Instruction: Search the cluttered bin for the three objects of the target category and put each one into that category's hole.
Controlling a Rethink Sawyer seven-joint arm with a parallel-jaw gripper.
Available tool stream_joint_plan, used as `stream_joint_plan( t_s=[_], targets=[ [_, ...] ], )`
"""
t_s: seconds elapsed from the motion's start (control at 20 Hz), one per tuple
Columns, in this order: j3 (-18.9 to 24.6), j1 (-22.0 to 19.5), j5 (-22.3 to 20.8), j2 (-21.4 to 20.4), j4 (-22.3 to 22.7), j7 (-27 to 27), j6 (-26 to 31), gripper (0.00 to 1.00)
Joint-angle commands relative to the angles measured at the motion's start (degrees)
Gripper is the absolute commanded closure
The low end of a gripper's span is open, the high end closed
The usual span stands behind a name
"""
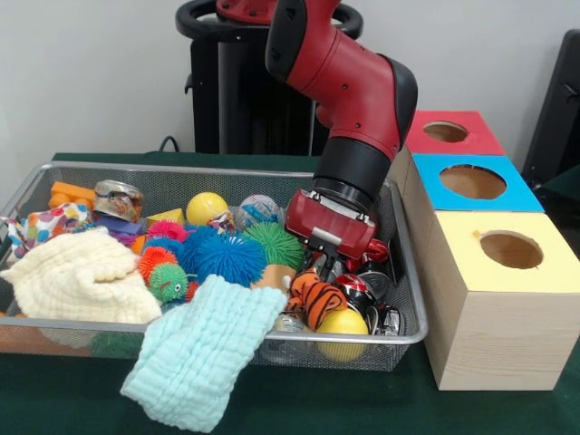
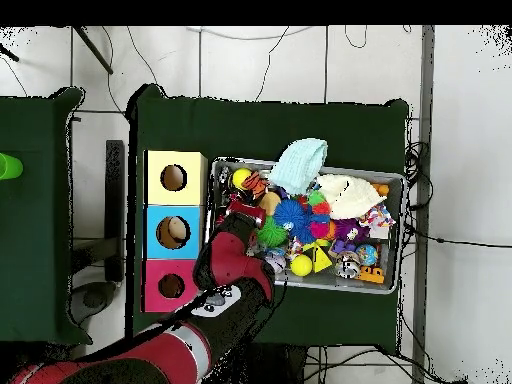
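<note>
A wire mesh bin (image 1: 412, 337) (image 2: 395, 178) holds mixed clutter. My gripper (image 1: 323, 265) (image 2: 237, 210) reaches down into its right end in the front view, just above an orange and black striped soft toy (image 1: 317, 301). A yellow ball (image 1: 343, 323) lies in front of that toy, and red and silver cans (image 1: 370, 292) crowd beside it. Clutter hides the gripper's tips. To the right of the bin stand three wooden boxes, each with a round hole: yellow (image 1: 511, 249) (image 2: 174, 178), blue (image 1: 472, 181) (image 2: 174, 232) and red (image 1: 446, 132) (image 2: 171, 286).
A blue spiky ball (image 1: 227, 258), a green spiky ball (image 1: 273, 243) and another yellow ball (image 1: 207, 207) fill the middle. A pale teal cloth (image 1: 205, 349) (image 2: 300, 163) hangs over the front rim. A cream cloth (image 1: 80, 276) covers the left end. Dented cans (image 1: 118, 199) lie at the right end.
</note>
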Motion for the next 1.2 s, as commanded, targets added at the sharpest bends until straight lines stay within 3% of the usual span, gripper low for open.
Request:
stream_joint_plan(
  t_s=[0.05, 0.3, 0.5, 1.0, 1.2],
  targets=[
    [2.90, -0.59, -1.61, -2.95, -2.77, 6.65, -0.67, 1.00],
    [2.17, -0.92, -5.74, -12.64, -1.17, 5.04, 7.91, 1.00],
    [1.30, -0.92, -6.76, -17.59, -1.74, 3.33, 14.18, 1.00],
    [0.18, -0.79, -9.00, -22.61, -3.29, 2.51, 21.43, 1.00],
    [-2.68, 2.18, -8.93, -23.39, -2.47, 2.50, 22.32, 1.00]
  ],
)
